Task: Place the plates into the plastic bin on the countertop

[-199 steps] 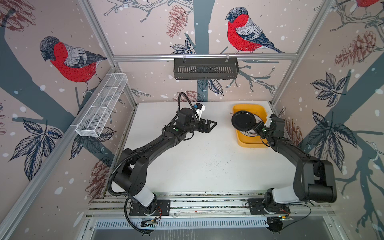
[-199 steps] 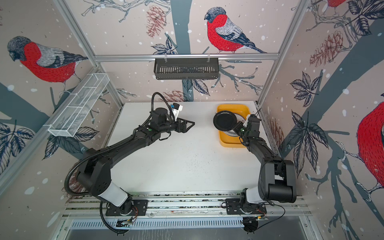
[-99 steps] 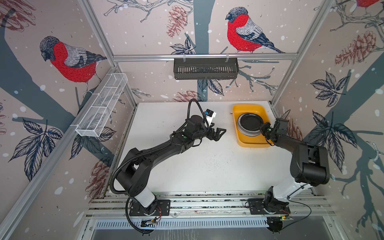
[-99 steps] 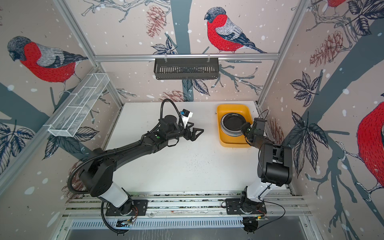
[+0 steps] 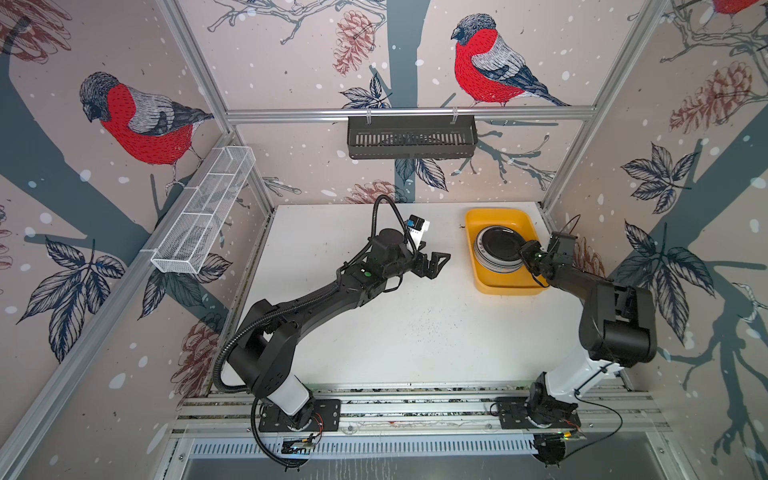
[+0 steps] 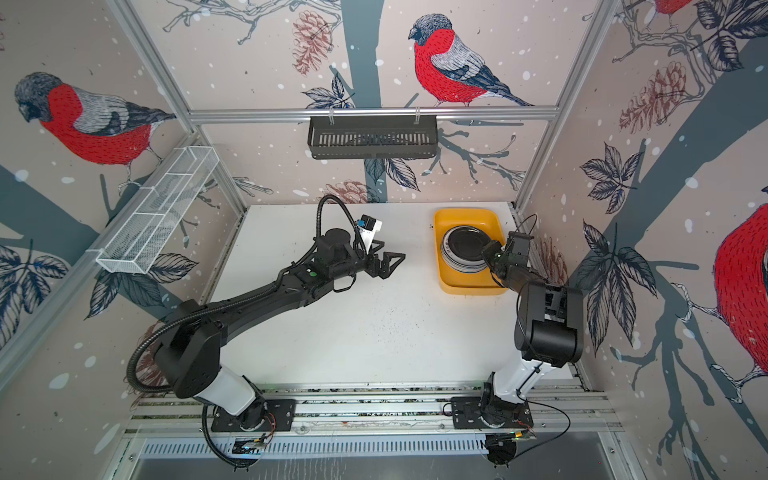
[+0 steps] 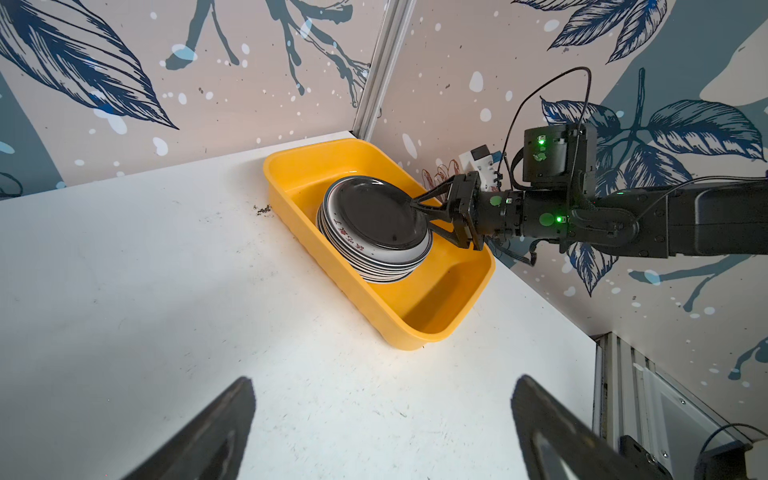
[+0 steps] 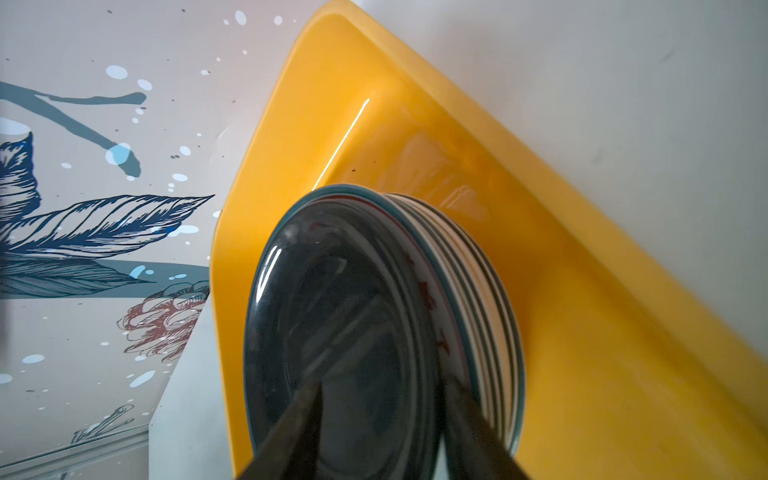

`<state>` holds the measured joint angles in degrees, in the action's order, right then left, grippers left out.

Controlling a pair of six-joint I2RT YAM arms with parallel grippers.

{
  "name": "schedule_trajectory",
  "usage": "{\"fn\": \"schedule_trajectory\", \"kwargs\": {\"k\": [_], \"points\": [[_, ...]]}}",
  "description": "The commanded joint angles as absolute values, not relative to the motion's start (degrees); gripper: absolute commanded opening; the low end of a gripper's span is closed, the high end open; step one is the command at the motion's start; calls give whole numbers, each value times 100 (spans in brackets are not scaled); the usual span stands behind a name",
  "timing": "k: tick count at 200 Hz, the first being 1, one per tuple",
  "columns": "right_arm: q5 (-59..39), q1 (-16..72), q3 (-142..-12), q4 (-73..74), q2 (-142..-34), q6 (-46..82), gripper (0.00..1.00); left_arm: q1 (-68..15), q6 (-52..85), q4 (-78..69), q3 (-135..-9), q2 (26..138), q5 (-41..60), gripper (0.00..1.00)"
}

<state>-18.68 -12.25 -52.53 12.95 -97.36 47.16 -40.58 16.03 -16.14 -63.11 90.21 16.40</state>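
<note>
The plastic bin (image 5: pixel 498 214) (image 6: pixel 465 212) (image 7: pixel 415 316) (image 8: pixel 582 291) is yellow and sits at the back right of the white countertop (image 5: pixel 374 332). In it the plates (image 5: pixel 498 245) (image 6: pixel 463 249) form one stack, with a black plate (image 7: pixel 374 216) (image 8: pixel 332 311) on top. My right gripper (image 5: pixel 525 255) (image 7: pixel 422 216) (image 8: pixel 382 384) is open at that plate's near rim, one finger above the rim and one beside it. My left gripper (image 5: pixel 436 264) (image 6: pixel 392 264) (image 7: pixel 384 380) hangs open and empty over the countertop, left of the bin.
A black slotted basket (image 5: pixel 411 137) hangs on the back wall. A white wire rack (image 5: pixel 203 216) runs along the left wall. Dark crumbs (image 7: pixel 264 210) lie by the bin's far corner. Aluminium rails (image 5: pixel 395 399) edge the front.
The right gripper lowered the black plate from above the bin onto the stack, then parted its jaws. The left arm moved right toward the bin, still open.
</note>
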Motion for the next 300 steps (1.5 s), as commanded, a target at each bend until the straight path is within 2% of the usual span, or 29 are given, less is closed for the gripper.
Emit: {"fn": "schedule_trajectory", "kwargs": {"k": [1,33,64,81,114,147,159,173,194,219,238,273,300], "points": [[-1771,-1222,-5241,968,-9565,4525,63,-4049,1413,-1626,-6199,8803,1279,96],[-1573,-1104,-5082,520,-8930,4104,75,-3871,1329,-1411,-5871,8393,723,96],[-962,-1007,-4675,232,-7972,3550,100,-3270,1560,-1764,-5001,7669,235,96],[-423,-993,-4271,376,-7387,3320,100,-2946,1568,-2008,-4424,7138,-654,97],[301,-934,-3498,958,-6333,3093,100,-2053,1375,-2118,-3499,6336,-1661,96],[1913,-435,-2880,1616,-5849,2555,100,-1605,625,-3216,-2251,5836,-2764,97],[2293,-278,-2672,1939,-5869,2407,100,-1522,513,-3673,-1841,5777,-3112,97],[2575,-71,-2278,2586,-5959,2108,100,-1290,496,-4281,-1358,5764,-3000,97],[3193,407,-1567,4257,-6262,1340,100,-946,479,-5263,-765,5933,-2741,96],[3407,628,-1022,5987,-6864,777,100,-604,352,-5880,-637,6619,-2456,96],[3222,616,-917,6768,-7408,665,100,-481,255,-6092,-800,6963,-1922,96],[2830,611,-917,8010,-8531,447,100,-464,107,-7117,-1018,7890,-1763,96],[2425,508,-918,7807,-8559,540,100,-452,-22,-7720,-1214,8833,-1565,97]]}}
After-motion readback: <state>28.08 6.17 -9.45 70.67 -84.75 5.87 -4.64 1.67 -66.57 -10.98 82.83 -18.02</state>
